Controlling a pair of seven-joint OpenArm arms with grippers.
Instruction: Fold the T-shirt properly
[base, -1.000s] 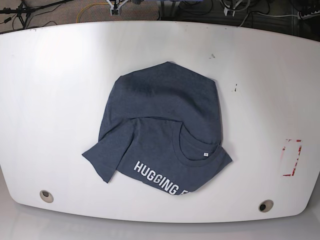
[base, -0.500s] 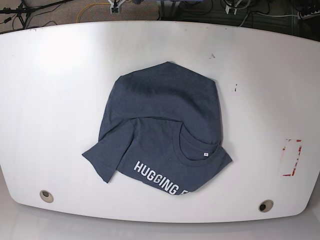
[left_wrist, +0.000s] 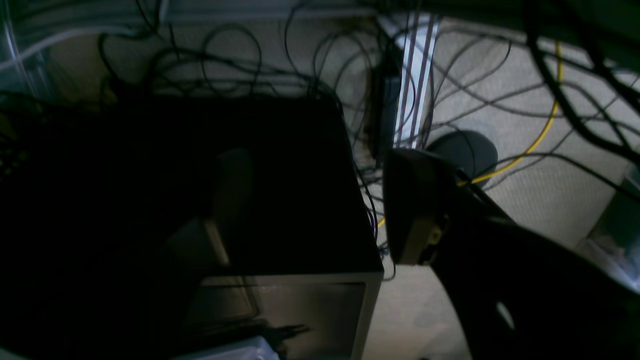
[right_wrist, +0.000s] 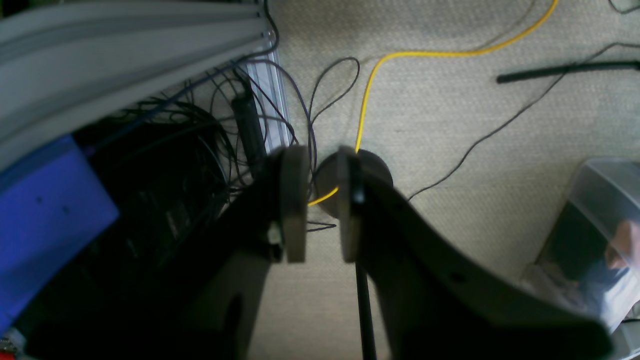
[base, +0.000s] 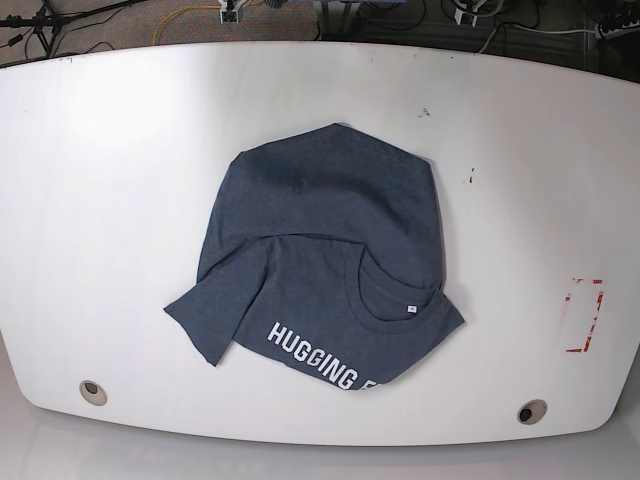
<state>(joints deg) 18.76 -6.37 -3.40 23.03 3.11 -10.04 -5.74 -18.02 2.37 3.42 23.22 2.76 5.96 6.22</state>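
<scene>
The T-shirt lies crumpled in the middle of the white table, dark navy, partly folded over itself. Its ribbed collar and small white neck tag face up, and the white lettering runs along the near edge. One sleeve sticks out at the near left. Only the tips of both grippers show at the top edge of the base view. My left gripper hangs over the floor, jaws wide apart and empty. My right gripper also hangs over the floor, with a narrow gap and nothing between its fingers.
A red-marked patch sits at the table's right. Two round holes are near the front edge. Below the grippers are carpet, tangled cables, a yellow cable, a dark box and a clear plastic bin.
</scene>
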